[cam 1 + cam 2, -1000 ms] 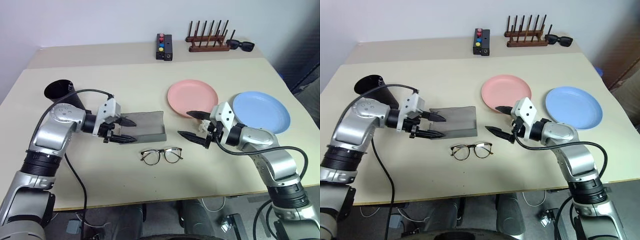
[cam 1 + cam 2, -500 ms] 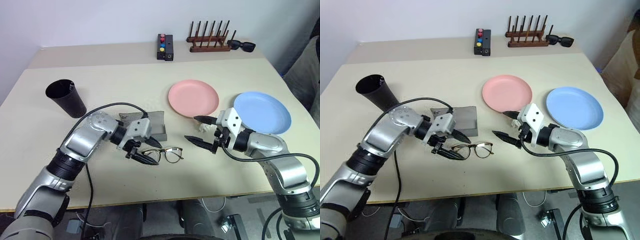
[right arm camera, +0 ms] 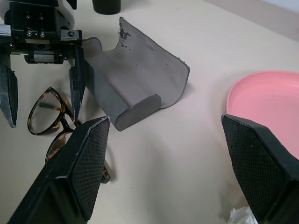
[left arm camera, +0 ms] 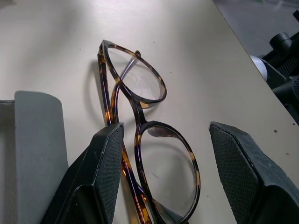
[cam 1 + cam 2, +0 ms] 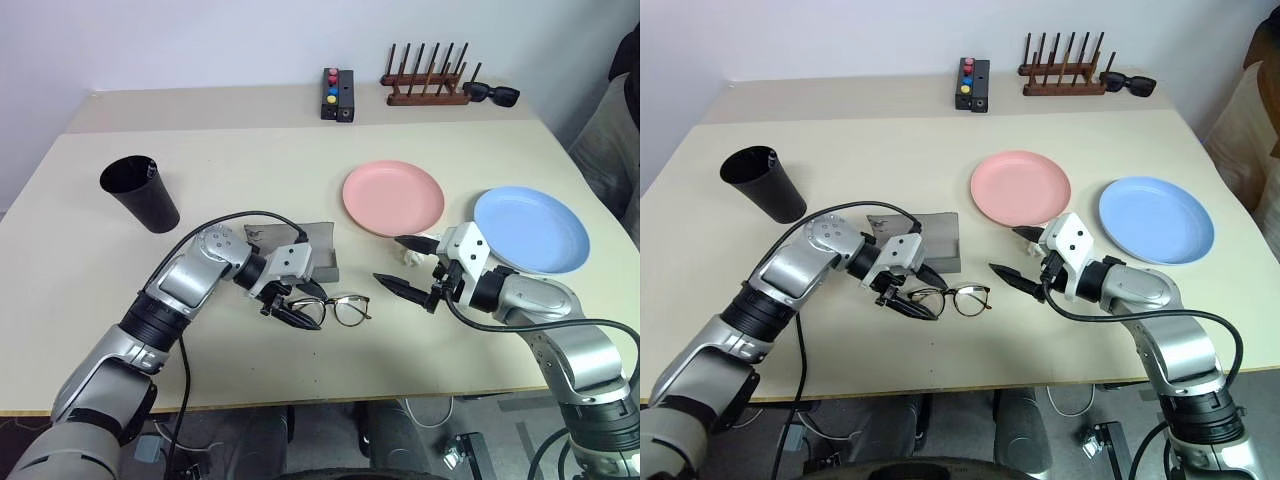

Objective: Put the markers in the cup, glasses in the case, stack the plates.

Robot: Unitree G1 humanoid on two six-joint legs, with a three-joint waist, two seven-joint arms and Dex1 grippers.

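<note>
Left wrist view: the left gripper (image 4: 163, 158) has swung over from the case (image 5: 300, 252) and straddles the glasses (image 5: 335, 309) on the table, jaws apart (not yet closed); the pickup looks imminent.

Left hand (image 5: 296, 305) and right hand (image 5: 407, 264), both open-fingered, low, facing each other.

Beige table (image 5: 250, 180) bears cup (image 5: 142, 194); case (image 5: 305, 255); glasses (image 5: 335, 310); two plates (image 5: 393, 197).
</note>
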